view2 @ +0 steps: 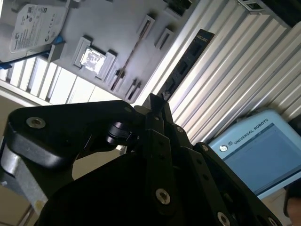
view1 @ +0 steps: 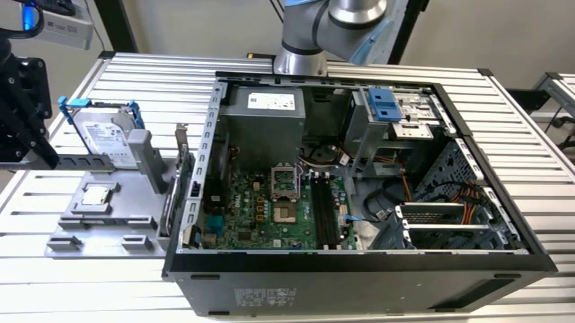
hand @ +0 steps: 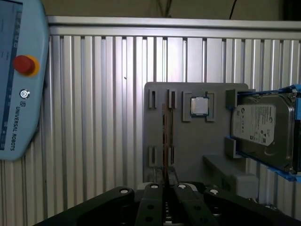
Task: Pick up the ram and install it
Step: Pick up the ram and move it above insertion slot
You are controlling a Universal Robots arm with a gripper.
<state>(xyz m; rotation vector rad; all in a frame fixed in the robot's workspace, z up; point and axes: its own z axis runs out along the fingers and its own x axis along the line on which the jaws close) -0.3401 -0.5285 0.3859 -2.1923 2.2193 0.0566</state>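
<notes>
One ram (hand: 164, 136) stands on edge in the grey holder (hand: 188, 141) and reads as a thin dark line between small brackets. In the second wrist view that ram (view2: 129, 56) is a slim stick on the same holder (view2: 108, 28). My gripper (hand: 166, 188) hangs well off the holder, its black fingers closed on the end of another ram. In the first wrist view its tips hold the other ram's near end. The fingertips (view2: 154, 101) also look closed in the second wrist view. The arm's black end (view1: 20, 101) sits at the exterior view's left edge.
An open computer case (view1: 359, 259) fills the table's middle, with black memory slots (view1: 328, 212) on its green board. The holder (view1: 90, 229) also carries a silver hard drive (view1: 99, 134) in a blue frame and a square processor (view1: 94, 196). A pale blue teach pendant (hand: 19, 80) lies nearby.
</notes>
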